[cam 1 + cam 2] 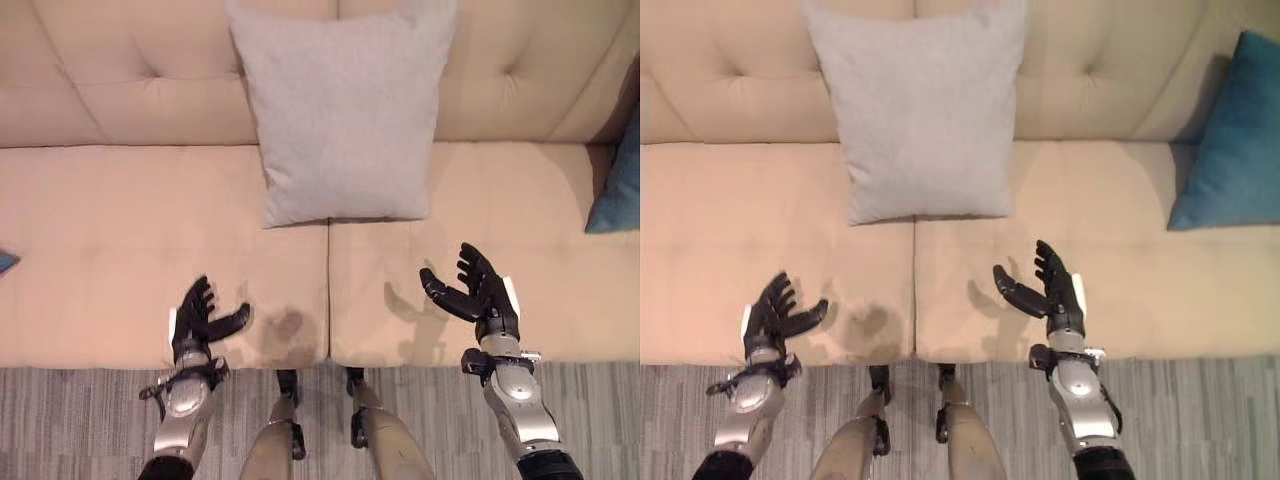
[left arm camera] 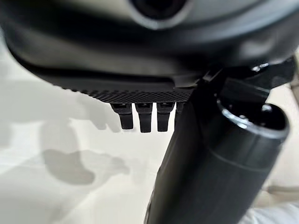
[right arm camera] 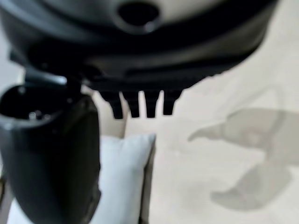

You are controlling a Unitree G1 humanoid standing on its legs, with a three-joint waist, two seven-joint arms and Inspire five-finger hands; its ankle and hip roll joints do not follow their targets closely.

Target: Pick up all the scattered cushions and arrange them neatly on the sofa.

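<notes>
- While both hands hover empty above the front of the seat, the grey cushion (image 1: 342,105) stands upright at the middle of the sofa (image 1: 120,250), leaning against the tufted backrest (image 1: 730,90) with its lower edge resting on the seat, straddling the seam (image 1: 328,290) between the two seat pads.
- Blue cushion (image 1: 1232,140): propped upright against the backrest at the sofa's right end, well apart from the grey cushion; its lower edge sits on the right seat pad.
- A small sliver of blue (image 1: 6,261) shows at the far left edge of the seat; what it belongs to cannot be told.
- Left hand (image 1: 197,322): over the front part of the left seat pad, fingers straight and spread, thumb held out toward the seam; it holds nothing. In the left wrist view the fingertips (image 2: 145,122) extend in a row above bare beige upholstery, which carries the hand's shadow.
- Right hand (image 1: 1052,290): over the front part of the right seat pad, fingers straight and relaxed, thumb held out toward the seam, palm facing the left hand; it holds nothing. In the right wrist view the grey cushion's corner appears past the thumb (image 3: 51,154).
- Striped grey carpet (image 1: 80,420): runs along the sofa's front edge beneath both forearms.
</notes>
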